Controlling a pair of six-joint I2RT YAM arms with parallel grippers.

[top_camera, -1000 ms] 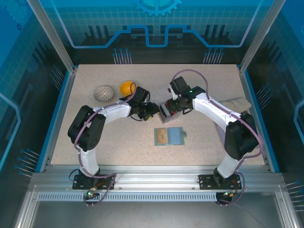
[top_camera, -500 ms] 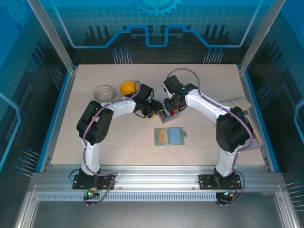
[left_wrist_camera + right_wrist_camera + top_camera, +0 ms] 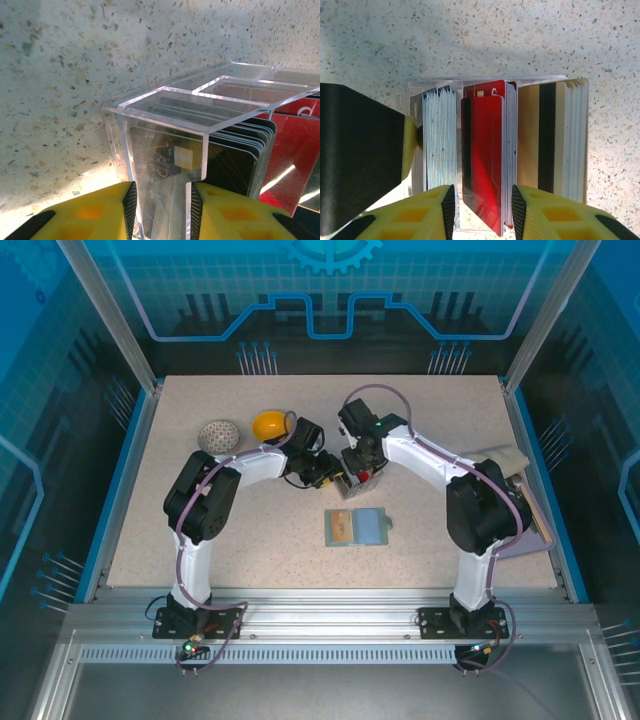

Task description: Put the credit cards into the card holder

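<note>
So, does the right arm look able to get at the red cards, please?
Probably yes: the right gripper straddles the red cards in the middle compartment, their top edges exposed, while the left gripper holds the clear stand by its end wall, out of the way.

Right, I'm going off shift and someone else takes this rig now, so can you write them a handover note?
Left gripper: clamped on the end wall of the clear rack.
Right gripper: fingers either side of the red cards in the rack's middle slot; grip unclear.
Card holder: lies open on the table, nearer the bases, apart from the rack, with what may be a tan card on its left half.
Done: at most that one card.
Left: pull cards from the rack and pocket them.
</note>
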